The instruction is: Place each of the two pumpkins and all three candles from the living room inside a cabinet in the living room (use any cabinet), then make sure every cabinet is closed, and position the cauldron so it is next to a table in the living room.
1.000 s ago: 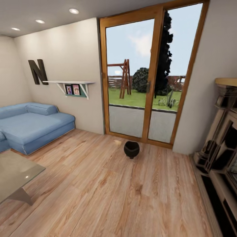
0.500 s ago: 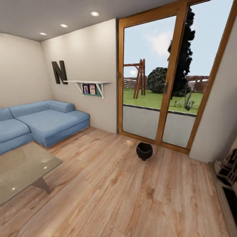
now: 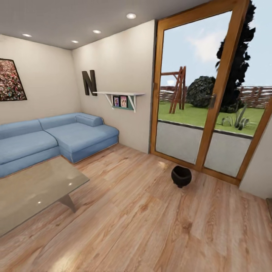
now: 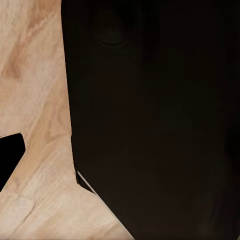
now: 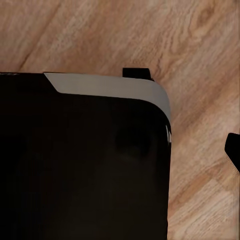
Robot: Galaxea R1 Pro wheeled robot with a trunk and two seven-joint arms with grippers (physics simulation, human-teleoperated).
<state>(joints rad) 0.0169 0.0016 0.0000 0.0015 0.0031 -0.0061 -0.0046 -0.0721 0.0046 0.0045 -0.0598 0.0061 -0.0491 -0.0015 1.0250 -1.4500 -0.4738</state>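
Open floor [image 3: 151, 226] is seen between worktop [image 3: 34, 189] and cauldron [image 3: 181, 176], which stand well apart. The sofa [image 3: 56, 138] lies behind the worktop; the glass door [image 3: 204, 113] closes off the space behind the cauldron.

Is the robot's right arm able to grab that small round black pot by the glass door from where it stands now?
Probably not. The small round black pot sits far across the wooden floor, near the wood-framed glass door, and the head view shows no arm stretched toward it. The robot likely must roll closer.

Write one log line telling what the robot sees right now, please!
phase: driving | cauldron: on floor by glass door | table: apart from cauldron | sofa: behind table
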